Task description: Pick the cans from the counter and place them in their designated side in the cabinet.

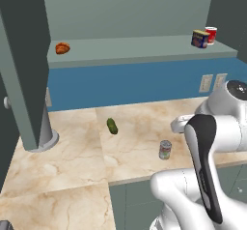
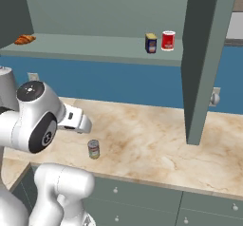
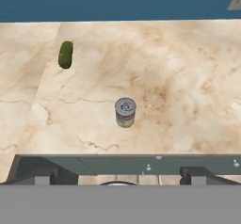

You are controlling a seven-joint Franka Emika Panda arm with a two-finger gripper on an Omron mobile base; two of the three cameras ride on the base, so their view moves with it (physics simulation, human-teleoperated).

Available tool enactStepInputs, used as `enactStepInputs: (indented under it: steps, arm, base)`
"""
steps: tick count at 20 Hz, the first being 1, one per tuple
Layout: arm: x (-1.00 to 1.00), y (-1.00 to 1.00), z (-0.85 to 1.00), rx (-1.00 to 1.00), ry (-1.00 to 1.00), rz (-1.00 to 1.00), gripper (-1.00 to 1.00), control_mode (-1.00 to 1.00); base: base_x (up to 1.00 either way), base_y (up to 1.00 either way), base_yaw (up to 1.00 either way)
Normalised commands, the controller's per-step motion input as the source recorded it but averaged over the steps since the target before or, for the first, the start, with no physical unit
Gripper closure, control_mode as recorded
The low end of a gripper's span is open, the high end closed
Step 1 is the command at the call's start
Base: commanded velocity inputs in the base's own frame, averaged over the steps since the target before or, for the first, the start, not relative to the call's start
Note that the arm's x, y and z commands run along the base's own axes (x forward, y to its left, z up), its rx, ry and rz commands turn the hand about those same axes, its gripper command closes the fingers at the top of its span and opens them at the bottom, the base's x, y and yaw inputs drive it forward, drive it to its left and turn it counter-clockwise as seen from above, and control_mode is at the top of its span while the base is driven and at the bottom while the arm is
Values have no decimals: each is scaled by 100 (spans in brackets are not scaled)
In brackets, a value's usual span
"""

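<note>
Marbled counter (image 1: pixel 72 151) carries a silver can (image 1: pixel 165 150) mid-frame and pickle (image 1: pixel 112 125) upper left; cabinet shelf (image 1: pixel 135 48) holds croissant (image 1: pixel 62 48), blue-labelled can (image 1: pixel 199 38), red can (image 1: pixel 211 35). Gripper (image 3: pixel 120 173) jaws wide, empty.

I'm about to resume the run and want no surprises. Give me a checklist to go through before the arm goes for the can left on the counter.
1. Silver can upright on counter: ok.
2. Fingers open, holding nothing: ok.
3. Pickle well apart from the can: ok.
4. Yellow-topped can already on shelf beside red can: ok.
5. Free shelf space beside them: ok.
6. Gripper lined up over the can: not ok, it hangs back over the counter edge.
</note>
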Motion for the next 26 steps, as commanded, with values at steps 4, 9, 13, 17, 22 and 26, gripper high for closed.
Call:
enactStepInputs:
  steps: [4,9,13,17,22,26]
  arm:
    - [12,0,-34,0,-6,0,-100,-100]
    - [14,0,-36,0,-5,0,-100,-100]
    - [13,0,-43,0,-4,0,-100,-100]
    - [11,1,-40,0,-6,0,-100,-100]
    - [8,4,-39,0,-8,0,-100,-100]
    - [2,7,-35,0,-14,0,-100,-100]
  base:
    - [0,0,0]
    - [0,0,0]
    - [0,0,0]
    - [0,0,0]
    - [0,0,0]
    - [0,0,0]
